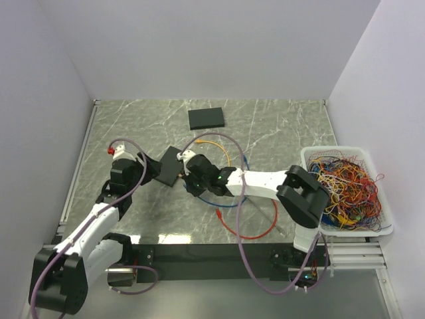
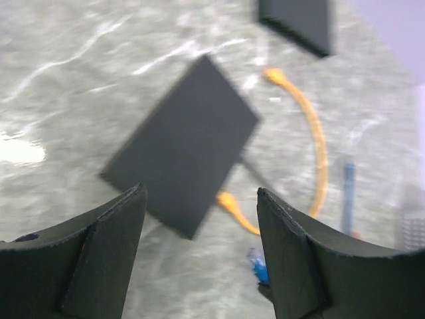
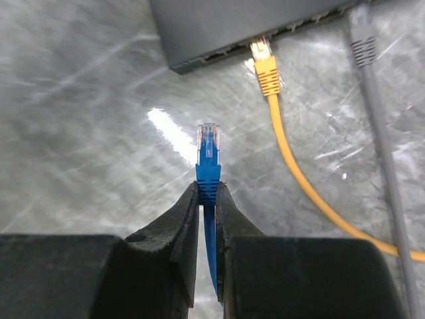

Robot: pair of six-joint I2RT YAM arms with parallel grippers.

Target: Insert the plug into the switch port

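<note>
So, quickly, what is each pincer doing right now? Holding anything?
Left pincer: open, holding nothing.
Right pincer: closed on the blue plug.

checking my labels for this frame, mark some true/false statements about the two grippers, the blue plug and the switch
1. The right gripper is shut on the blue cable plug. True.
2. The blue cable plug is seated in the dark grey flat switch box. False: it is held apart from the box, short of its port edge.
3. The left gripper clamps the switch box. False: its jaws stand open, gripping nothing.
4. A yellow cable plug sits at the switch box's port edge. True.
</note>
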